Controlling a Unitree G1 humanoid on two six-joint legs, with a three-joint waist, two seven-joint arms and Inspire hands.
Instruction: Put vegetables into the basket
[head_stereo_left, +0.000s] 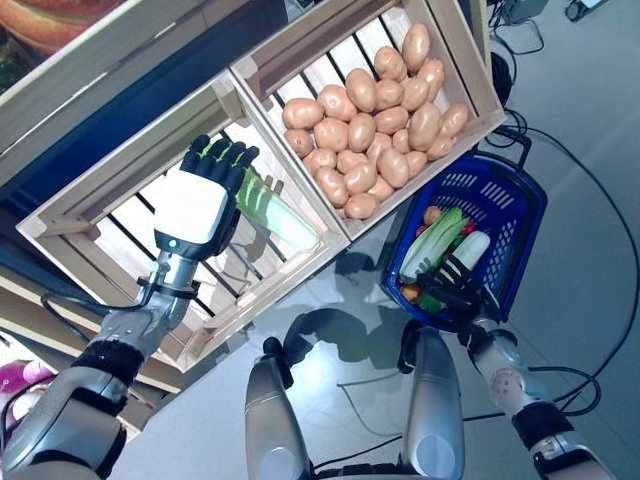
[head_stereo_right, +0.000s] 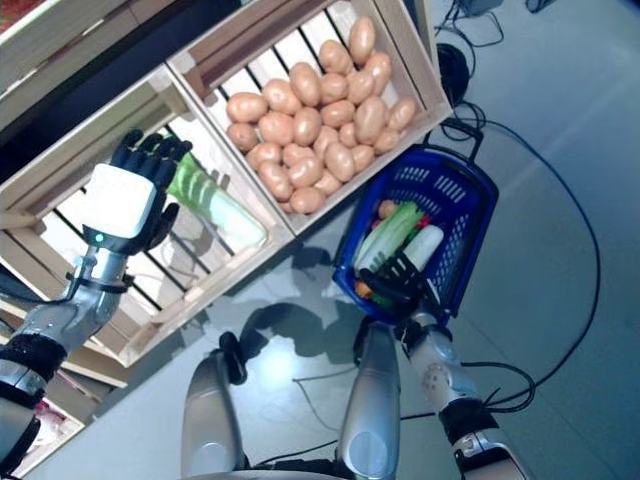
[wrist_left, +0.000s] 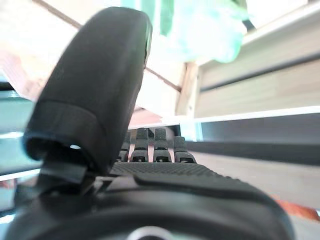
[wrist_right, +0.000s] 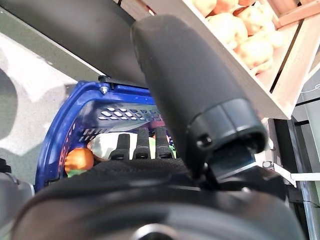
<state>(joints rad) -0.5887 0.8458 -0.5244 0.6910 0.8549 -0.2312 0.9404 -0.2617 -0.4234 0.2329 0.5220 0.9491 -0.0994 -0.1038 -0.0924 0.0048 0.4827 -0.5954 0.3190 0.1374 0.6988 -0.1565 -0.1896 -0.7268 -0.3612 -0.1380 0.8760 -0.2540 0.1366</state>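
My left hand (head_stereo_left: 195, 205) is inside the left wooden crate (head_stereo_left: 75, 215), fingers relaxed and open. Its fingertips are at the green end of a long green-and-white vegetable (head_stereo_left: 280, 215) lying on the crate's slats. That vegetable also shows past the thumb in the left wrist view (wrist_left: 200, 25). The blue basket (head_stereo_left: 522, 190) stands on the floor below the right crate. It holds a long green-and-white vegetable (head_stereo_left: 435, 240), a white one (head_stereo_left: 472, 248) and a small orange one (wrist_right: 79, 159). My right hand (head_stereo_left: 455, 285) is just above the basket's near rim, fingers straight.
A second wooden crate (head_stereo_left: 470, 60) sits right of the first, its front corner overhanging the basket's far rim. The grey floor (head_stereo_left: 590, 330) lies right of the basket. A lower shelf edge (head_stereo_left: 150, 370) of the stand runs under my left arm.
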